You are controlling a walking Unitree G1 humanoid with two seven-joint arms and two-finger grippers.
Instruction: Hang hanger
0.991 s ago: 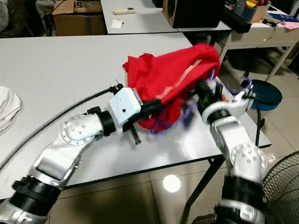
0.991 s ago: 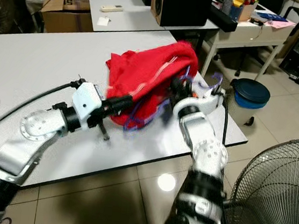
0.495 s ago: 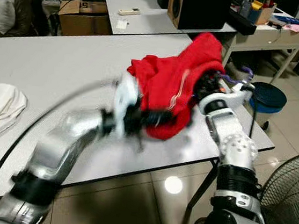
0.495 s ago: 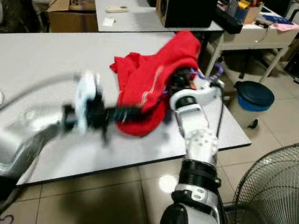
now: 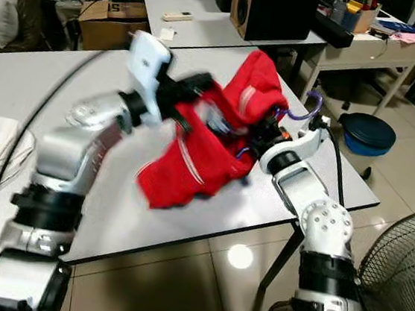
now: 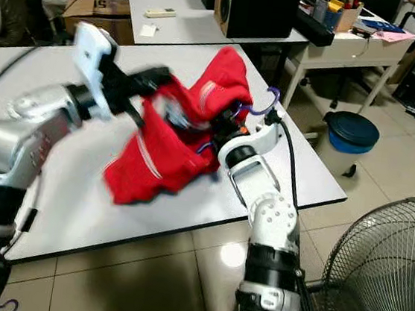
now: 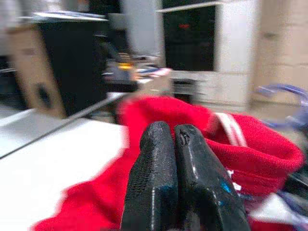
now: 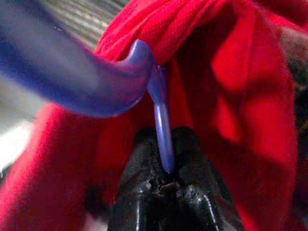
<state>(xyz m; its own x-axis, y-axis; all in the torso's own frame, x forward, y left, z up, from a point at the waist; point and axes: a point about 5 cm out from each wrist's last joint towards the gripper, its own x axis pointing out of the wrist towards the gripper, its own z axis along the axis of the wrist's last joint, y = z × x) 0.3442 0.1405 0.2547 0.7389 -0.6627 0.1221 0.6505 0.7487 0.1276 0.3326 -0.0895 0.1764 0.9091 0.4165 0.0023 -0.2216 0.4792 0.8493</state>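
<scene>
From the head views, your left gripper [image 5: 193, 86] lifts the red garment [image 5: 209, 144] above the table [image 5: 64, 94]. Left wrist: fingers pressed together. Right wrist: your right gripper [image 8: 166, 180] pinches the purple hanger [image 8: 161, 120], cloth draped around.

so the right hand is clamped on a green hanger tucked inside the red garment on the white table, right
Not quite: the hanger is purple, not green. The right wrist view shows its thin purple stem pinched between the right hand's fingers, and the right eye view shows its purple hook poking out of the red garment. The rest holds: the garment lies on the white table.
</scene>
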